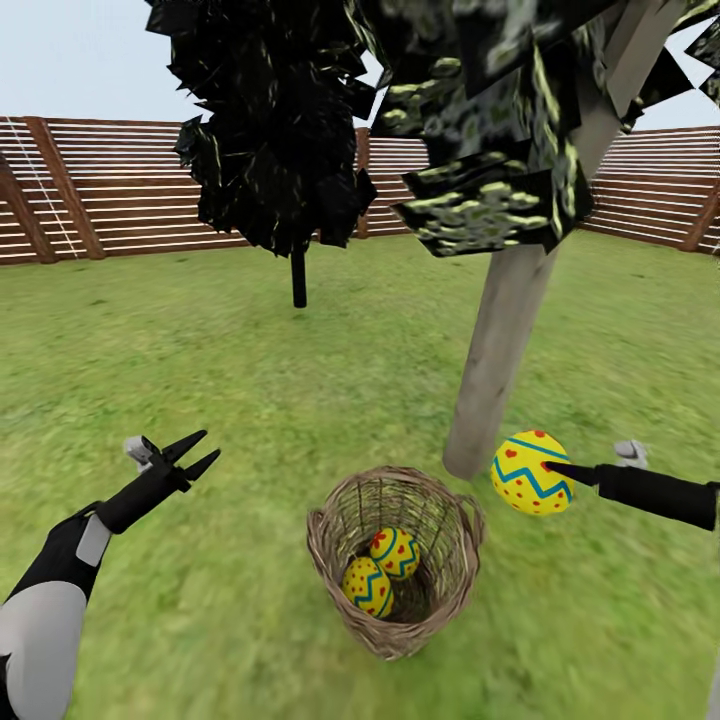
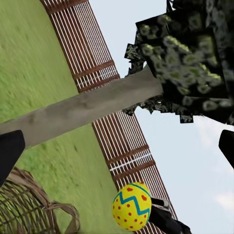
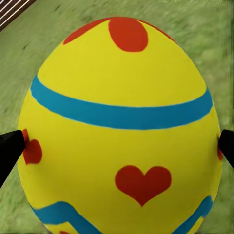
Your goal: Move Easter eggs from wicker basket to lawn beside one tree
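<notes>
Wicker basket (image 1: 395, 560) sits on the lawn (image 1: 200, 380) nearest the robot, between the two arms, upright and open-topped. Two Easter eggs lie inside at the bottom: one with red dots (image 1: 368, 586) toward the near side, one with a red flower patch (image 1: 396, 552) just behind, and the two look to be touching.

Right gripper (image 1: 548, 467) is clamped on the third egg (image 1: 531, 472) (yellow, blue zigzag, red hearts and dots), held clear of the grass, just right of the basket rim and near the base of the tree trunk. Right wrist view has that egg (image 3: 119, 131) up close, with black fingertips (image 3: 10, 146) pressed at each side.

Left gripper (image 1: 196, 452) hangs over the grass left of the basket, fingers spread apart, nothing between them. In the left wrist view the dark fingertips (image 2: 9, 148) sit at the frame edges, the basket rim (image 2: 29, 204) is close by, and the held egg (image 2: 131, 206) shows beyond with the right gripper on it.

The tree (image 1: 510, 320) stands right behind the basket, pale grey-beige trunk leaning slightly, dark blocky foliage flecked yellow-green overhead. Further back and left, a thin black-trunked tree (image 1: 298, 275) with black foliage. Farthest, a reddish-brown slat fence (image 1: 110, 190) rings the garden.
</notes>
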### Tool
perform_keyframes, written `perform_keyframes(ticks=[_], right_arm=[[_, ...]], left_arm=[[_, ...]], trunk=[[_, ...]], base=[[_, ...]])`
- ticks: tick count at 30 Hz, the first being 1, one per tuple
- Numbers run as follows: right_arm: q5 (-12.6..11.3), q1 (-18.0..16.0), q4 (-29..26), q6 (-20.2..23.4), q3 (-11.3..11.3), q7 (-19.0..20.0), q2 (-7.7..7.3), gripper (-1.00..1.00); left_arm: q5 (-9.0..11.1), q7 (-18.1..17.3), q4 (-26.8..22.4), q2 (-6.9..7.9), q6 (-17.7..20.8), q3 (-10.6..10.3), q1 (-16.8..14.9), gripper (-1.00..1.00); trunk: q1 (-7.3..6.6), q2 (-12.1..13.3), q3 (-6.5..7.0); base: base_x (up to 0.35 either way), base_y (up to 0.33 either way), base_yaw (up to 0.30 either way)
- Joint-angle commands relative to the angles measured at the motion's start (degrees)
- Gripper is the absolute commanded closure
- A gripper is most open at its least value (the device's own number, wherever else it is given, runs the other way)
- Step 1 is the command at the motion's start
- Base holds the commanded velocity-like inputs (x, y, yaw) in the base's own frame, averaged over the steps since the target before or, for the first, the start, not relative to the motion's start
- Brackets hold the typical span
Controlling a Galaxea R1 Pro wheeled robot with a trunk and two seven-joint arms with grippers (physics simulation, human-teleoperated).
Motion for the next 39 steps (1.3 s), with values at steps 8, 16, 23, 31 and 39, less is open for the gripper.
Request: perform_keyframes(ticks=[8,16,23,31,39], right_arm=[[0.52,-0.07,1.43,-4.53,0.13,-12.94,0.30,1.00],[0.67,-0.07,1.52,-6.99,1.57,-16.01,1.52,1.00],[0.52,-0.07,4.01,-10.32,1.74,-22.34,2.32,1.00],[0.55,-0.07,5.64,-10.57,6.17,-27.95,2.35,1.00],[0.52,-0.07,12.64,-13.83,11.51,-33.72,2.39,1.00]], left_arm=[[-0.15,-0.16,0.28,-2.70,0.48,0.12,-0.04,-1.00],[-0.15,-0.24,0.07,-4.70,0.31,0.07,-0.04,-1.00],[-0.15,-1.93,-0.01,-4.69,0.36,0.11,-0.04,-1.00],[-0.16,-4.72,-0.10,-6.55,0.33,-0.05,-0.04,-1.00],[-0.26,-4.93,-0.02,-9.11,0.39,-0.04,-0.04,-1.00]], trunk=[[-0.03,-0.02,-0.05],[-0.03,-0.02,-0.05],[-0.03,-0.02,-0.05],[-0.03,-0.02,0.11],[-0.03,-0.02,0.18]], base=[[-0.019,-0.338,0.000],[0.000,-0.157,0.000],[0.000,-0.305,0.000],[0.007,-0.308,0.201],[0.104,-0.308,0.079]])
